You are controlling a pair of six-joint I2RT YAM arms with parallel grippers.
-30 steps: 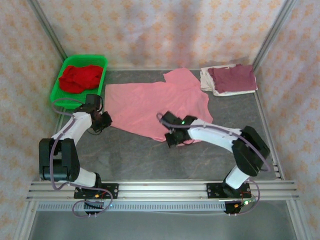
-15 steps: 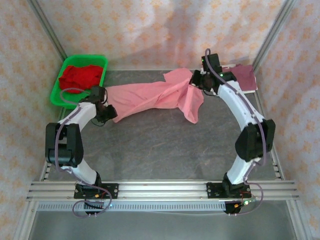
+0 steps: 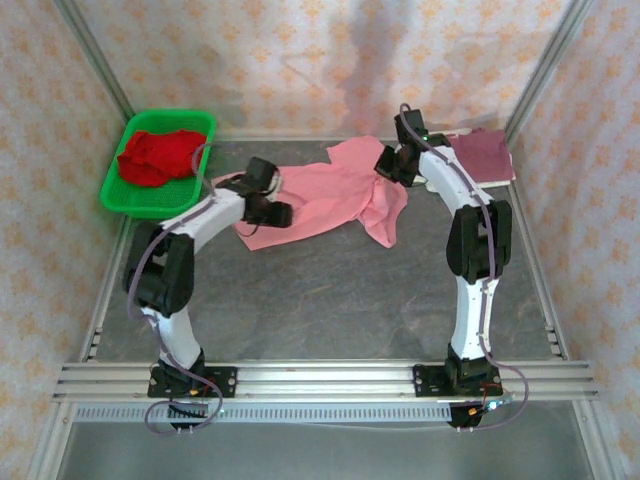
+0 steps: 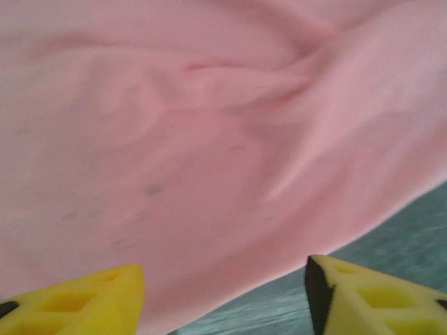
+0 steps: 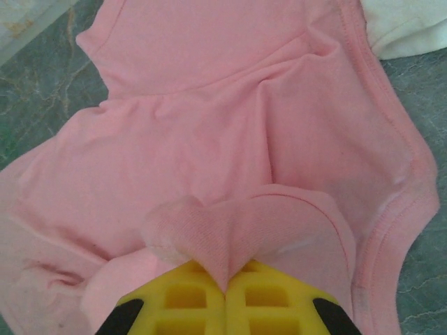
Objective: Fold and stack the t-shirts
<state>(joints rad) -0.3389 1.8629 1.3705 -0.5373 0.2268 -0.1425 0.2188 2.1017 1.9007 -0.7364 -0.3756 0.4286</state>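
Top external view is taken from above and behind the arm bases, facing forward and down. The whole bench is covered from far back. Left wrist view is taken from just behind the left gripper, very close to the pink t-shirt. Its fingertips are cut off at the lower edge and a strip of bench is caught lower right. Right wrist view is aimed down along the right gripper, slightly farther off, with bench at the corners. The pink t-shirt is shared by all three views. The off-white t-shirt is shared by right wrist and top external.
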